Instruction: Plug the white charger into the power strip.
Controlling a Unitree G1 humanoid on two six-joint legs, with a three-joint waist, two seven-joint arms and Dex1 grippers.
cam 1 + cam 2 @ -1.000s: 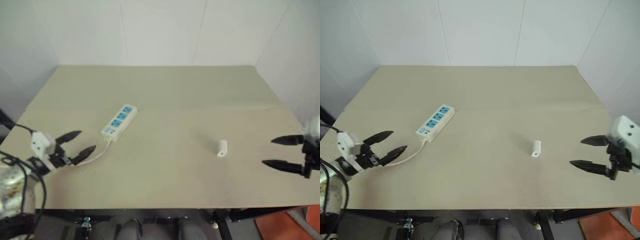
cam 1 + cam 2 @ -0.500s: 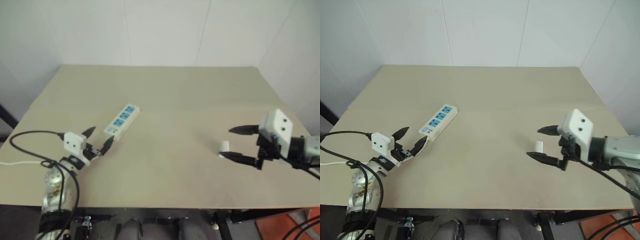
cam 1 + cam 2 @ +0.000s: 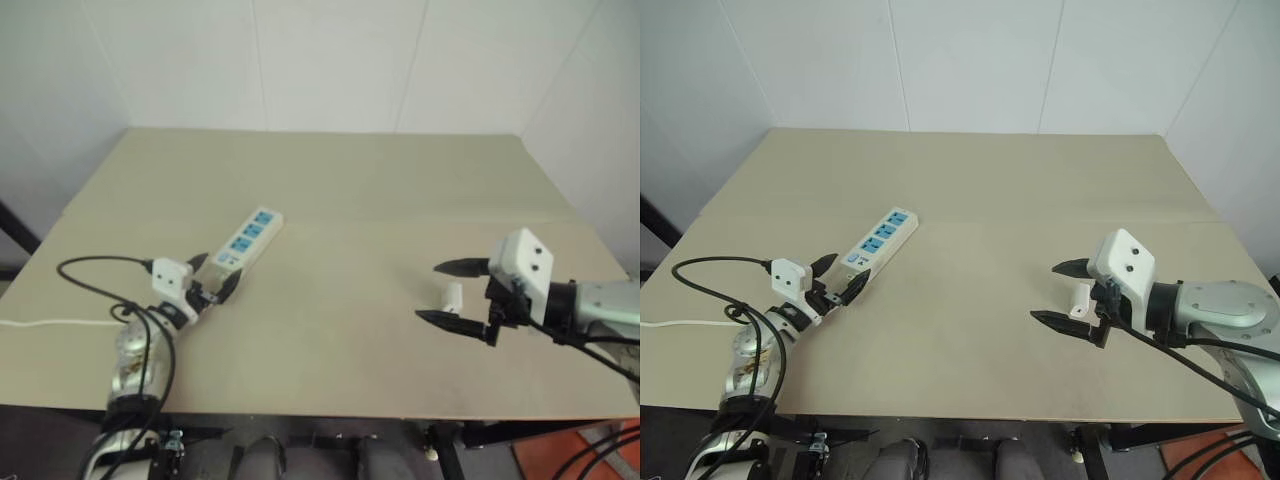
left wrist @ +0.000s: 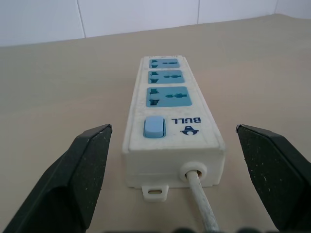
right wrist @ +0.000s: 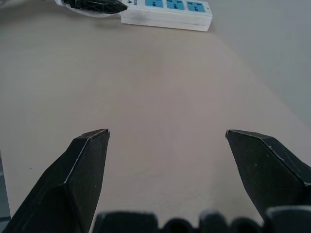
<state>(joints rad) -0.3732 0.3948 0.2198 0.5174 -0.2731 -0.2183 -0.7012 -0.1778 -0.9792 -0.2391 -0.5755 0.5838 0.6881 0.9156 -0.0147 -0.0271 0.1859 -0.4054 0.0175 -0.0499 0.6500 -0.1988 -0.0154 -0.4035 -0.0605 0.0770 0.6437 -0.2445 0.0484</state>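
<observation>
The power strip (image 3: pixel 247 238) lies slantwise on the left of the tan table, a long white bar with three blue sockets and a blue switch (image 4: pixel 154 126) at its near end. My left gripper (image 3: pixel 213 275) stands open just short of that end, one finger on each side of the cord (image 4: pixel 201 204). The white charger (image 3: pixel 453 296) lies on the table at the right. My right gripper (image 3: pixel 430 292) is open and hangs over it; in the eye views the charger shows between the two fingers near their base. In the right wrist view nothing sits between the fingers (image 5: pixel 82 165).
The tan table (image 3: pixel 330 190) is bordered by white walls at the back and on both sides. Its front edge (image 3: pixel 320 408) is crossed by the left arm. A thin white cord (image 3: pixel 660 322) trails off the left edge.
My left gripper has moved forward and right up to the strip's cord end. My right gripper has swung left over the charger. The head camera has shifted too.
</observation>
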